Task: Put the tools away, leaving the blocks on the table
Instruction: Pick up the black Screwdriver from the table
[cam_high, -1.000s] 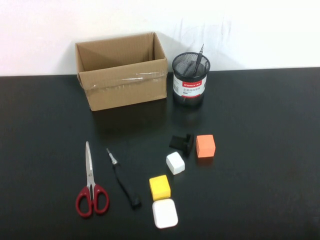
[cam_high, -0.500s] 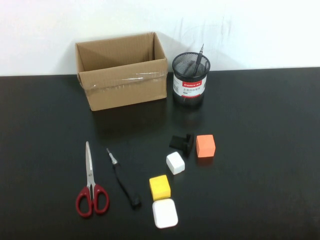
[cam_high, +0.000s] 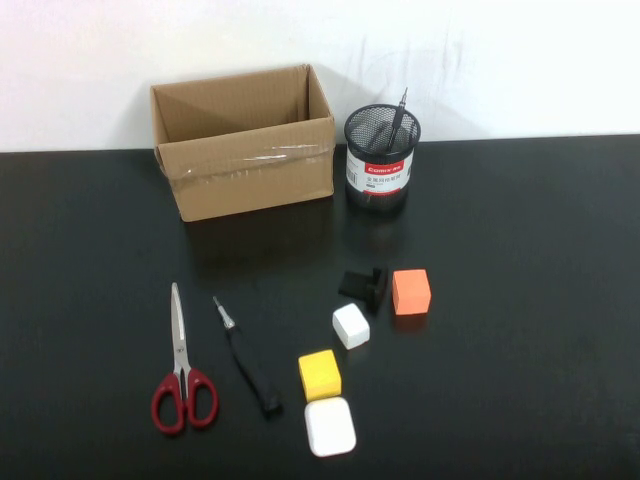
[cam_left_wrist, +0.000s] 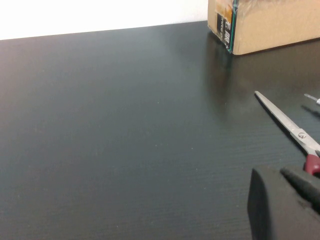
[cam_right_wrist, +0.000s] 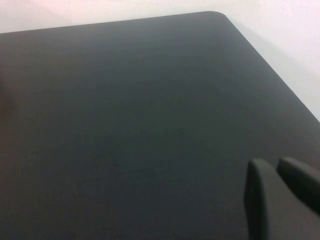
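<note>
Nothing is gripped yet, so the job looks to be at its start. The left gripper (cam_left_wrist: 287, 205) waits off the table's (cam_high: 520, 200) 7 o'clock edge, near the red-handled steel scissors (cam_high: 181, 368); whether its fingers are parted I cannot tell. Those scissors lie at 8 o'clock, long axis running 6 to 12, blades toward the open cardboard box (cam_high: 243, 140). Just beside them the slim black driver (cam_high: 247, 358) points its tip to 11. The small black bracket-like object (cam_high: 364, 284) sits centrally, heading unclear. The right gripper (cam_right_wrist: 280, 200) hovers over bare tabletop, fingers apparently nearly together. Next, probably: reach and pinch the scissors.
</note>
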